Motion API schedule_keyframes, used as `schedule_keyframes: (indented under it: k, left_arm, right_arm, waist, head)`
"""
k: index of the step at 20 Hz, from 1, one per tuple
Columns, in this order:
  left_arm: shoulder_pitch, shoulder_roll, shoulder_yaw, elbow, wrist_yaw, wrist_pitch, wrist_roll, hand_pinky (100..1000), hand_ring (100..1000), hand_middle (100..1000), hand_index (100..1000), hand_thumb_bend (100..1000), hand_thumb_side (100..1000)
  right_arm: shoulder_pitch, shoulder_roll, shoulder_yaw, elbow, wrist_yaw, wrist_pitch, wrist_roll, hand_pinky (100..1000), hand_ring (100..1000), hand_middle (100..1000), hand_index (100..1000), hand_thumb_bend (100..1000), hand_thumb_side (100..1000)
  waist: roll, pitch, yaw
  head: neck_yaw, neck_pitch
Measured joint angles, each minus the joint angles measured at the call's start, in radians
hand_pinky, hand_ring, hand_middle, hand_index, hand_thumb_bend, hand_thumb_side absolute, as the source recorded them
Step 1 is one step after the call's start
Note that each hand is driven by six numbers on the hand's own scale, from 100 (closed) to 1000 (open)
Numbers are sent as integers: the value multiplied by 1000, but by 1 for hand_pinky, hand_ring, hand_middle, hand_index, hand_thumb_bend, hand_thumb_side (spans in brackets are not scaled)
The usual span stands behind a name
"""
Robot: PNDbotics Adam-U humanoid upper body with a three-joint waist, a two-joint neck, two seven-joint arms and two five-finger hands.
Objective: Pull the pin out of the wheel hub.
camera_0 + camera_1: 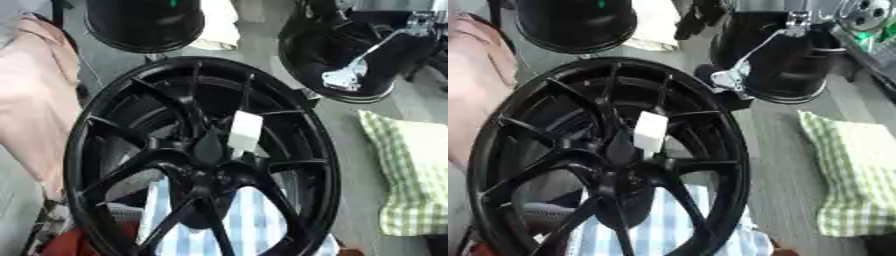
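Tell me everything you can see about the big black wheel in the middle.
The black wheel fills the middle of both views. It looks like glossy dark metal, with slim spokes running from a central hub out to a deep rim, tilted slightly askew. A white rectangular piece sits on the hub area; whether that is the pin I cannot tell. Blue-and-white checked cloth shows through the lower spokes. Pink fabric lies against its left rim. Only the right robot hand is visible.

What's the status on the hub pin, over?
Only right hand in view. Black wheel upright, white piece at its hub; pin itself not distinguishable. Nothing blocking the hub face.
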Motion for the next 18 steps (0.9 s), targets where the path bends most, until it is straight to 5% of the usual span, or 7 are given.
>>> schedule_keyframes:
  k: [3,6,11,18]
  left_arm:
    - [-1,3,-3,0,0,0,0,767,700,611,770,238,603]
    - [-1,3,-5,0,0,-1,-2,767,700,611,770,237,603]
    - [-3,3,-6,0,0,1,-6,768,700,611,770,236,604]
    - [-2,3,-6,0,0,2,-7,768,699,612,770,235,606]
  right_arm:
    - [0,0,3,7,-2,9,-17,830,822,765,826,193,393]
    - [14,-1,13,3,-5,76,-69,820,816,757,819,198,464]
    - [36,-23,59,-73,-80,303,-197,807,806,744,807,136,593]
    - [24,-44,121,-204,-237,590,-329,805,811,747,812,100,656]
  waist:
    - [0,0,2]
    - [-2,0,3]
    - [-5,0,7]
    - [-8,0,7]
  head:
    - [0,0]
    - [6,-2]
    - [19,-10]
    - [26,-18]
